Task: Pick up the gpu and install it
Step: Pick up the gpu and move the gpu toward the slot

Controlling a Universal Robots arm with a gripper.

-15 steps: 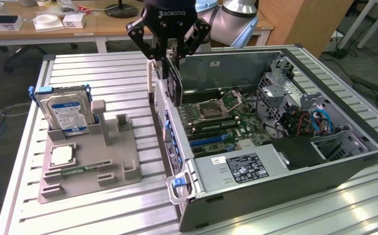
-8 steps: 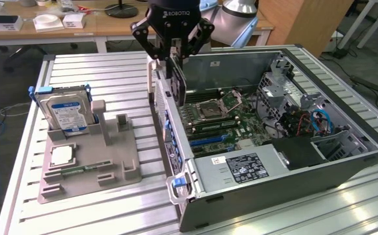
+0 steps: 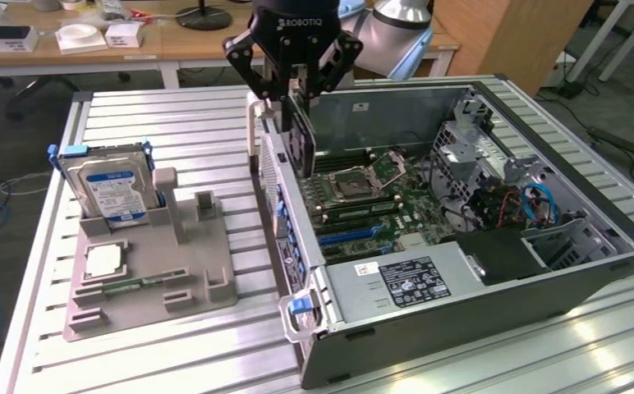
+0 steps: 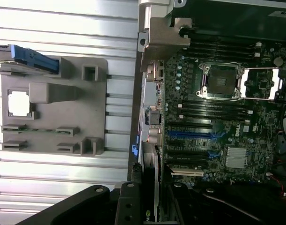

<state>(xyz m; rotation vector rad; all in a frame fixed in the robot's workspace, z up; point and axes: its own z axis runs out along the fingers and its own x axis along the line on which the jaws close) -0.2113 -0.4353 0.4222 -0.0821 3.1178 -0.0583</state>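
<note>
Slatted metal table (image 3: pixel 186 115): at the exterior view's left a grey holder (image 3: pixel 216 283) lies flat on it. A hard drive (image 3: pixel 103 190) with a blue label stands upright in the holder's far end. In front of the drive, a square processor chip (image 3: pixel 103 261) sits in a recess, and a slim memory stick (image 3: pixel 130 285) lies in a slot just beside it.

Centre: the gripper (image 3: pixel 295 94) hangs from above, its fingers drawn in narrow and clamped on the top edge of the gpu (image 3: pixel 301 139). The gpu hangs on edge, near vertical, just inside the left wall of the computer case (image 3: pixel 481 300) and over the back part of the motherboard (image 3: pixel 366 209). It is raised above the board and not seated in a slot. In the wrist view the card (image 4: pixel 151 185) shows edge-on beside the case wall, with the blue slots (image 4: pixel 189 134) of the board lying apart from it.

Right: the case lies on its side with the cover off. The processor socket (image 3: pixel 363 176) sits mid-board with its latch frame raised. A grey power supply (image 3: pixel 405 279) fills the near corner, touching the front wall. Blue cables (image 3: pixel 542 205) loop beside the drive cage at the far right.
</note>
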